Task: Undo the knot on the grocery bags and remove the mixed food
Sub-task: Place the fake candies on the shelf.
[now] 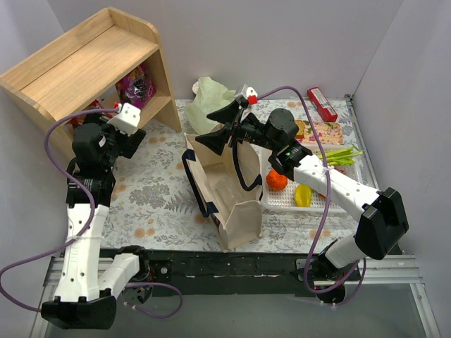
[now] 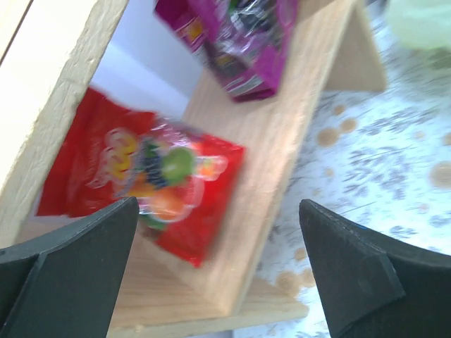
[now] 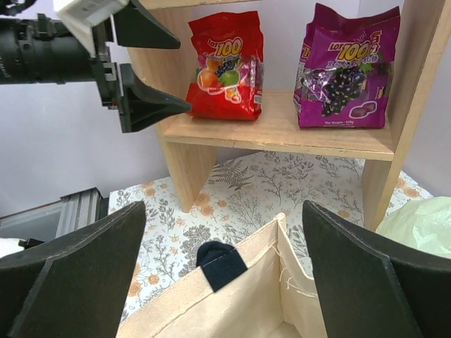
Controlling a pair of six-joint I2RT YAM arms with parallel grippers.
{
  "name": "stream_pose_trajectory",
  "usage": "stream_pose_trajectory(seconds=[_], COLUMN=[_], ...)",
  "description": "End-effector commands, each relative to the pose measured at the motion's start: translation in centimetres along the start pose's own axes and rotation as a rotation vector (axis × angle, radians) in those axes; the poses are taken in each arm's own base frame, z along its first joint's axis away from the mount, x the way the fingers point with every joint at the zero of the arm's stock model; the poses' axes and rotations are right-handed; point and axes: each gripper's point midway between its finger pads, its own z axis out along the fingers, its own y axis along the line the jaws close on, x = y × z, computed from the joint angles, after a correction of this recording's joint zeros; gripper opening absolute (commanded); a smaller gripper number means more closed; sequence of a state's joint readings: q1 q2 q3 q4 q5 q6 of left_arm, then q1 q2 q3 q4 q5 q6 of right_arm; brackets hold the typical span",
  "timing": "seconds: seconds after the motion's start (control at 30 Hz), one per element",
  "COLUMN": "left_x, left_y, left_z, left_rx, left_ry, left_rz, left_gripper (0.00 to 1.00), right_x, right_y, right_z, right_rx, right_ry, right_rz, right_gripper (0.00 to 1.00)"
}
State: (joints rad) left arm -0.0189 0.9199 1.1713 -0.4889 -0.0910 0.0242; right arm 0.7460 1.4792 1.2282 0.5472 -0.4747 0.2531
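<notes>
The beige canvas tote point(image 1: 227, 190) stands open mid-table, its rim and a navy strap end point(image 3: 221, 264) below my right gripper point(image 3: 224, 211), which is open and empty above it point(image 1: 215, 124). The pale green plastic bag point(image 1: 210, 97) lies behind the tote; I cannot make out its knot. My left gripper point(image 2: 217, 205) is open and empty at the wooden shelf's front, just before a red snack packet point(image 2: 165, 190). A purple packet point(image 2: 250, 42) stands beside the red one. Both show in the right wrist view: the red packet point(image 3: 225, 67) and the purple packet point(image 3: 345, 67).
The wooden shelf point(image 1: 91, 56) stands at the back left. A white slotted basket point(image 1: 283, 203) right of the tote holds an orange fruit point(image 1: 276, 180), a yellow pepper point(image 1: 303, 195) and green beans point(image 1: 343, 155). A red box point(image 1: 322, 103) lies at the back right.
</notes>
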Motion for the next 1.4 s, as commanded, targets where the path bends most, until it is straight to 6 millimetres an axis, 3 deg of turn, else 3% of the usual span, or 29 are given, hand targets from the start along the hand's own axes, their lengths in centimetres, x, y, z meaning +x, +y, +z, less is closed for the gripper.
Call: stream_pose_trajectory(seconds=[0.0, 0.1, 0.2, 0.23, 0.3, 0.33, 0.5, 0.6, 0.73, 0.87, 0.9, 0.97, 1.0, 1.07, 1.1, 1.2, 1.23, 1.27, 1.33, 1.37], left_x=[-3.8, -6.9, -7.7, -7.6, -6.8, -6.5, -4.9, -3.2, -2.6, -1.7, -1.5, -0.7, 0.1, 0.7, 1.5, 0.4, 0.9, -0.1, 0.7, -0.2], left_y=[-3.1, -5.5, -8.3, -9.1, -10.7, -11.1, -13.0, -13.3, -11.6, -10.0, -8.3, -8.0, -6.0, -5.3, -3.9, -1.3, -0.6, 0.4, 0.8, 1.7], left_z=[-2.7, -5.0, -5.9, -6.1, -6.3, -6.3, -5.8, -4.3, -2.8, -1.4, -1.0, 0.3, 0.7, 2.1, 2.3, 2.9, 2.9, 3.0, 3.0, 3.0], left_rx=[0.182, 0.356, 0.533, 0.578, 0.644, 0.654, 0.697, 0.66, 0.527, 0.423, 0.347, 0.303, 0.197, 0.138, 0.06, -0.079, -0.119, -0.179, -0.219, -0.267], left_ry=[-0.211, -0.337, -0.326, -0.322, -0.306, -0.299, -0.275, -0.185, -0.166, -0.112, -0.084, -0.008, 0.067, 0.135, 0.199, 0.183, 0.208, 0.177, 0.201, 0.174], left_rz=[-0.072, -0.17, -0.294, -0.304, -0.324, -0.333, -0.374, -0.406, -0.352, -0.131, -0.028, 0.082, 0.137, 0.266, 0.3, 0.367, 0.421, 0.424, 0.478, 0.499], left_gripper=[0.98, 0.98, 0.98, 0.98, 0.98, 0.98, 0.98, 0.98, 0.98, 0.93, 0.93, 0.93, 0.94, 0.96, 0.96, 0.98, 0.98, 0.98, 0.98, 0.98], right_x=[-2.1, -2.1, -0.8, 0.6, 1.5, 3.2, 5.2, 5.5, 6.0, 6.3, 6.2, 6.3, 6.3, 6.5, 6.5, 6.6, 6.5, 6.7, 6.6, 6.8], right_y=[0.5, 0.4, -0.1, -0.1, 0.4, 1.1, 2.0, 2.0, 1.7, 1.6, 1.7, 1.6, 1.6, 1.4, 1.4, 1.3, 1.3, 1.3, 1.1, 1.1], right_z=[-0.2, -0.8, -1.8, -2.4, -3.3, -3.8, -4.8, -4.7, -4.8, -4.6, -4.6, -4.4, -4.3, -4.2, -4.1, -3.9, -3.8, -3.8, -3.8, -3.7], right_rx=[-0.018, -0.01, 0.03, 0.042, 0.024, -0.009, -0.022, -0.026, -0.022, -0.024, -0.026, -0.029, -0.029, -0.026, -0.024, -0.028, -0.028, -0.028, -0.024, -0.025], right_ry=[-0.028, 0.0, 0.079, 0.133, 0.172, 0.217, 0.273, 0.29, 0.305, 0.311, 0.308, 0.307, 0.306, 0.311, 0.31, 0.312, 0.311, 0.317, 0.319, 0.322], right_rz=[-0.058, -0.14, -0.165, -0.14, -0.146, -0.115, -0.122, -0.132, -0.146, -0.141, -0.142, -0.141, -0.14, -0.134, -0.129, -0.125, -0.126, -0.122, -0.126, -0.124], right_gripper=[0.98, 0.98, 0.98, 0.98, 0.97, 0.95, 0.95, 0.94, 0.95, 0.95, 0.94, 0.95, 0.95, 0.95, 0.95, 0.95, 0.95, 0.95, 0.95, 0.95])
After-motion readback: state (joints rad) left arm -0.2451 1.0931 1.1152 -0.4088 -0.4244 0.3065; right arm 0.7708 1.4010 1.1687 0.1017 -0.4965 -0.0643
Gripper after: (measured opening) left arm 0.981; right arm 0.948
